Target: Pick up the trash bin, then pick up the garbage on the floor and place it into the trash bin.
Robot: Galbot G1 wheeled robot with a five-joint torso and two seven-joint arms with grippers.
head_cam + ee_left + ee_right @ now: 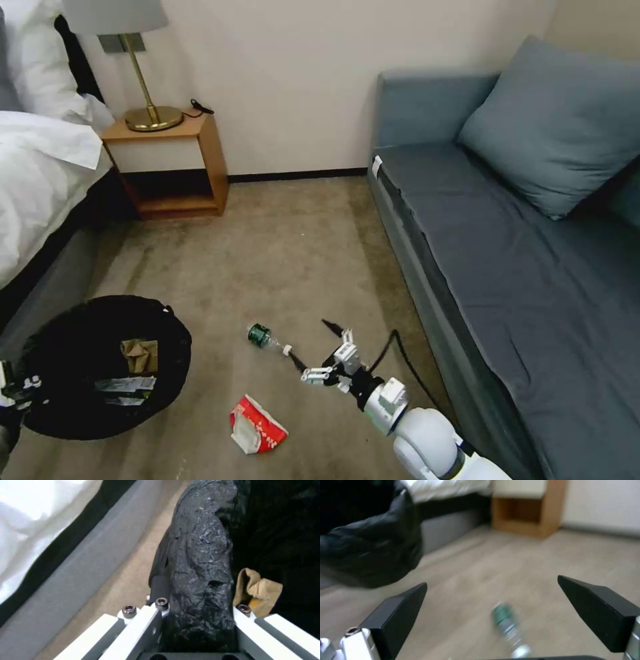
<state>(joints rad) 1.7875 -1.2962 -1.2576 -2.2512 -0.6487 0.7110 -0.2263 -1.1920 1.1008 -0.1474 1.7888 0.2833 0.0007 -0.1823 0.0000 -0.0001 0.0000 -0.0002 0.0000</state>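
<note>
The trash bin (175, 333), lined with a crinkly black bag, hangs low at the lower left beside the bed. My left gripper (15, 392) is shut on its bagged rim (200, 542), seen close up at the left gripper (200, 597). Inside lie a brown crumpled paper bag (140, 355) (258, 590) and a silver wrapper (127, 385). On the carpet lies a clear bottle (267, 337) (506, 625) with a green label and white cap. A red-and-white packet (257, 423) rests nearer me. My right gripper (313, 345) (491, 581) is open nearer me than the bottle's cap end, well above the floor.
A bed (40, 173) with white linen runs along the left, close to the bin. A wooden nightstand (170, 163) with a lamp stands at the far wall. A grey sofa (507, 267) borders the right. Open carpet (287, 247) lies between them.
</note>
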